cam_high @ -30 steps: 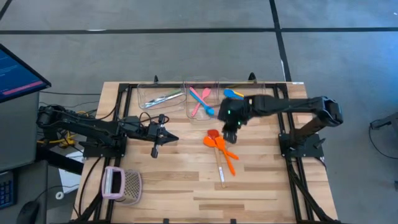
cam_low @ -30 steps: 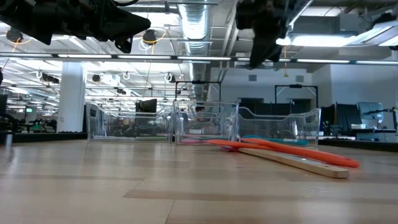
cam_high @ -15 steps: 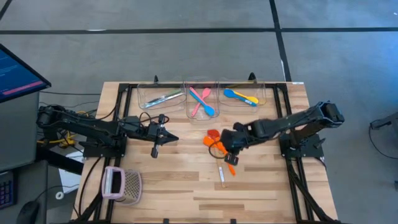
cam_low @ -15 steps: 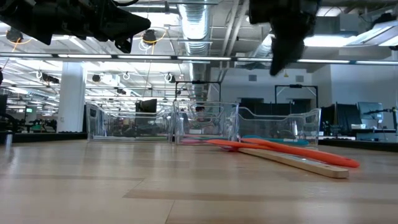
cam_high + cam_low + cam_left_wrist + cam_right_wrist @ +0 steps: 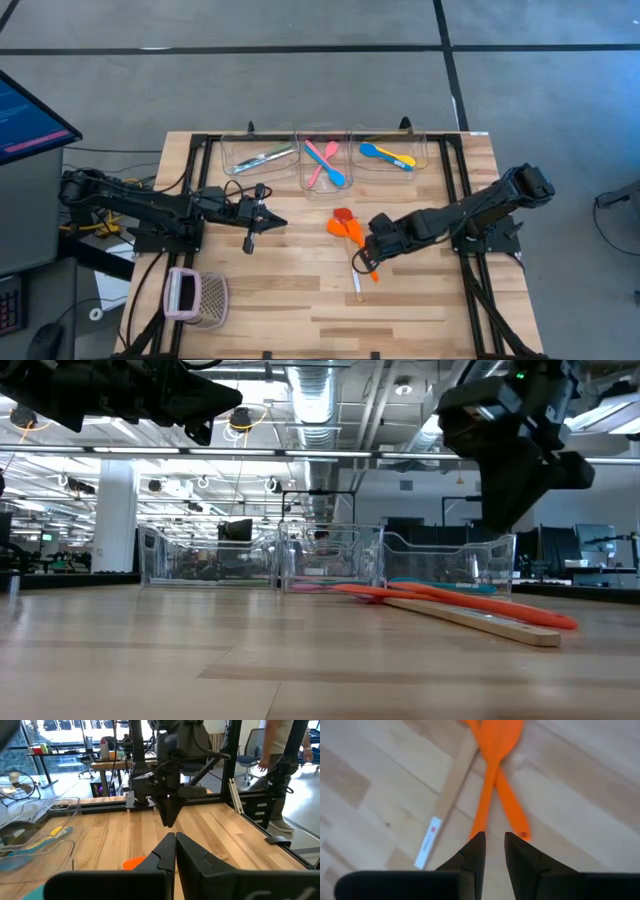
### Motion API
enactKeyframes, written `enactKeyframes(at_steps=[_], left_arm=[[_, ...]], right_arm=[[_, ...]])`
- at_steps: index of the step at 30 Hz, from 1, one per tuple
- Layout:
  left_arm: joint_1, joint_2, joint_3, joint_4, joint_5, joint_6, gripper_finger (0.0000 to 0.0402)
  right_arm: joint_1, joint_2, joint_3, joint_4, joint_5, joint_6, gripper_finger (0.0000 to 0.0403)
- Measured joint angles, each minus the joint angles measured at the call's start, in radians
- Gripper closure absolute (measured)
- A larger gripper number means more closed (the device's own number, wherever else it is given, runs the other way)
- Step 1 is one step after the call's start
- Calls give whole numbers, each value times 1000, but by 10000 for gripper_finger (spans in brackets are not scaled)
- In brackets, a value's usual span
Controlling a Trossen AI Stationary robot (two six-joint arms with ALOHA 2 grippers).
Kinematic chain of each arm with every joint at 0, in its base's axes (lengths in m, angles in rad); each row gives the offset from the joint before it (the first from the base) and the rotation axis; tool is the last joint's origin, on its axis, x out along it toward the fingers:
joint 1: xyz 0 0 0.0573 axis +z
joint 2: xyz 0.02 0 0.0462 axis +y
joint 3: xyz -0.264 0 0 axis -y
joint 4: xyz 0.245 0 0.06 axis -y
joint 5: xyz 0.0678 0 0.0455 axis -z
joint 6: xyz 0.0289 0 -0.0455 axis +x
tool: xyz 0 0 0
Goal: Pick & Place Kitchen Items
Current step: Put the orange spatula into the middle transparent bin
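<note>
Two orange spoons [image 5: 352, 234] lie crossed on the table, with the red-headed, wooden-handled spatula [image 5: 350, 250] beside them. In the right wrist view the spoons [image 5: 492, 780] cross near their bowls. My right gripper [image 5: 493, 840] hangs above their handle ends, fingers pointing down, open by a narrow gap and touching nothing. In the low view it [image 5: 505, 520] is well clear of the table. My left gripper [image 5: 270, 222] is shut and empty, and waits above the table's left half. The other utensils lie in three clear bins.
Three clear bins stand in a row at the far edge. The left one [image 5: 258, 156] holds silvery and teal cutlery, the middle one [image 5: 322, 160] pink and blue spoons, the right one [image 5: 390, 155] a blue and a yellow spoon. A pink-and-white mesh basket [image 5: 196, 296] sits near the left front corner.
My right gripper has moved from beside the right bin toward the table's near edge, passing over the spoon bowls, and now hangs above the orange spoons' handle ends. It has also come somewhat lower. The utensils on the table have not moved.
</note>
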Motion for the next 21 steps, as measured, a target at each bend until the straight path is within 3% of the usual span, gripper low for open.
enactKeyframes(at_steps=[11,21], left_arm=[[0,0,0,0,0,22,400],[0,0,0,0,0,22,400]], right_arm=[[48,0,0,171,-8,-239,335],[26,0,0,500,-9,-443,335]])
